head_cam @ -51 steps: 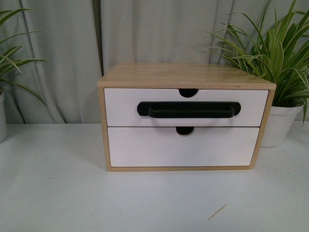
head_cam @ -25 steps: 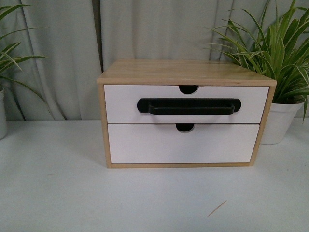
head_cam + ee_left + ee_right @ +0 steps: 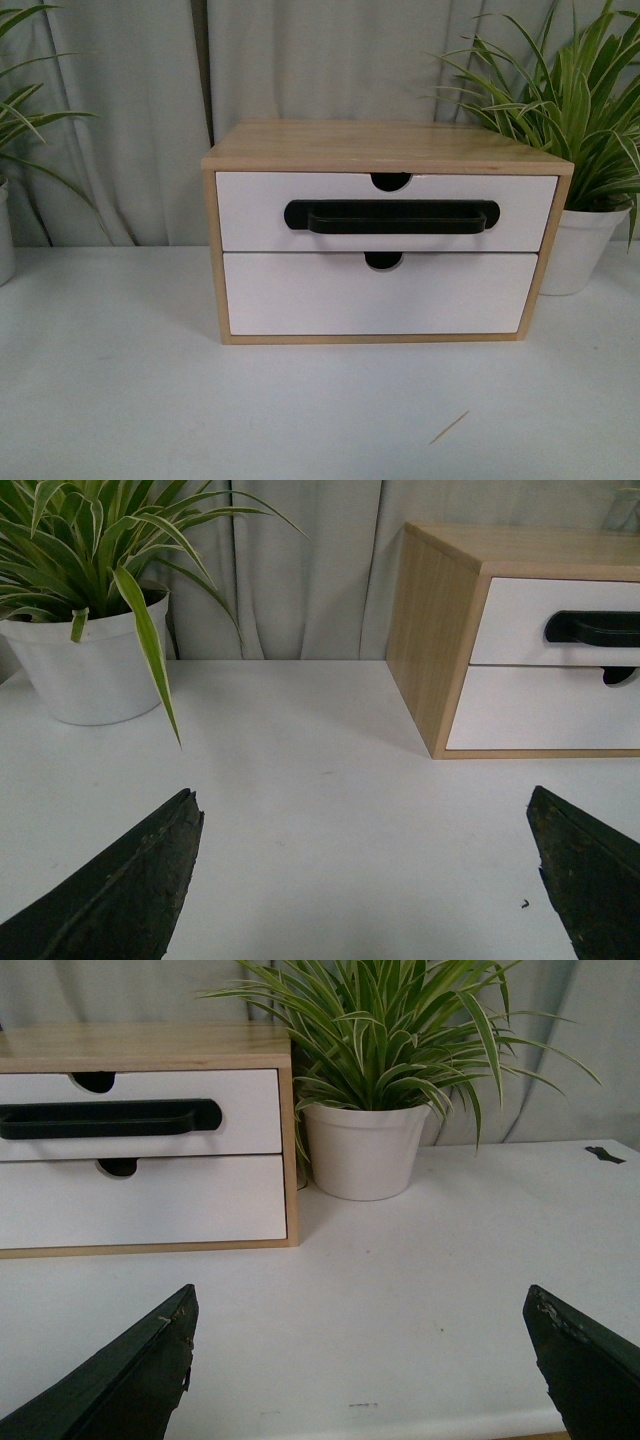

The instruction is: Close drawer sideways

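A light wood cabinet [image 3: 385, 148] stands on the white table. Its upper drawer [image 3: 250, 212] has a white front, a long black bar handle [image 3: 390, 217] and a semicircular notch in its top edge. The front sits about flush with the cabinet. The drawer also shows in the left wrist view [image 3: 520, 620] and the right wrist view [image 3: 240, 1110]. Neither gripper shows in the front view. My left gripper [image 3: 365, 810] is open and empty over bare table, left of the cabinet. My right gripper [image 3: 360, 1310] is open and empty over the table, right of the cabinet.
Below it is a plain white drawer front [image 3: 380, 295] with no handle. A potted plant in a white pot [image 3: 580, 250] stands right of the cabinet. Another plant in a white pot [image 3: 85, 660] stands to the left. A thin stick [image 3: 449, 427] lies on the table. Curtains hang behind.
The cabinet sits slightly higher in the front view than a second ago, as if the camera shifted. The drawer front looks unchanged.
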`<state>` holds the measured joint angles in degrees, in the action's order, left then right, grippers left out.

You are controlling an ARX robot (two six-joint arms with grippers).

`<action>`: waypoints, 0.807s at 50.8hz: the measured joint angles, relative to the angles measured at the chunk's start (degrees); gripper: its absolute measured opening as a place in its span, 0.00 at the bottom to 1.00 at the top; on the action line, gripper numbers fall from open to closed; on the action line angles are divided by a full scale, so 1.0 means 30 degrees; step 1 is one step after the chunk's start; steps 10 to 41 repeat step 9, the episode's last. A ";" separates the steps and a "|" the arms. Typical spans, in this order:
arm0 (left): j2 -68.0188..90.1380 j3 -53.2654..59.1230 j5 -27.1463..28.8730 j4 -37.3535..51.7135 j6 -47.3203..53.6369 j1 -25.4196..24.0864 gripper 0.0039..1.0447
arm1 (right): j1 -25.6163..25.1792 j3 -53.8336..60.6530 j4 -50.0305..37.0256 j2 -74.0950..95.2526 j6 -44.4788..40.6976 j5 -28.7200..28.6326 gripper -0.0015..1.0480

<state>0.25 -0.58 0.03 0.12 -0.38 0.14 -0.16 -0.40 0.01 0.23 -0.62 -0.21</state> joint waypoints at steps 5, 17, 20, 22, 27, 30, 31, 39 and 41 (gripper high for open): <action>0.0000 0.0000 0.0000 0.0000 0.0000 0.0000 0.95 | 0.0000 0.0000 0.0000 0.0000 0.0000 0.0000 0.91; 0.0000 0.0000 0.0000 0.0000 0.0000 0.0000 0.95 | 0.0000 0.0000 0.0000 0.0000 0.0007 0.0000 0.91; 0.0000 0.0000 0.0000 0.0000 0.0000 0.0000 0.95 | 0.0000 0.0000 0.0000 0.0000 0.0007 0.0000 0.91; 0.0000 0.0000 0.0000 0.0000 0.0000 0.0000 0.95 | 0.0000 0.0000 0.0000 0.0000 0.0007 0.0000 0.91; 0.0000 0.0000 0.0000 0.0000 0.0000 0.0000 0.95 | 0.0000 0.0000 0.0000 0.0000 0.0007 0.0000 0.91; 0.0000 0.0000 0.0000 0.0000 0.0000 0.0000 0.95 | 0.0000 0.0000 0.0000 0.0000 0.0007 0.0000 0.91; 0.0000 0.0000 0.0000 0.0000 0.0000 0.0000 0.95 | 0.0000 0.0000 0.0000 0.0000 0.0007 0.0000 0.91; 0.0000 0.0000 0.0000 0.0000 0.0000 0.0000 0.95 | 0.0000 0.0000 0.0000 0.0000 0.0007 0.0000 0.91; 0.0000 0.0000 0.0000 0.0000 0.0000 0.0000 0.95 | 0.0000 0.0000 0.0000 0.0000 0.0007 0.0000 0.91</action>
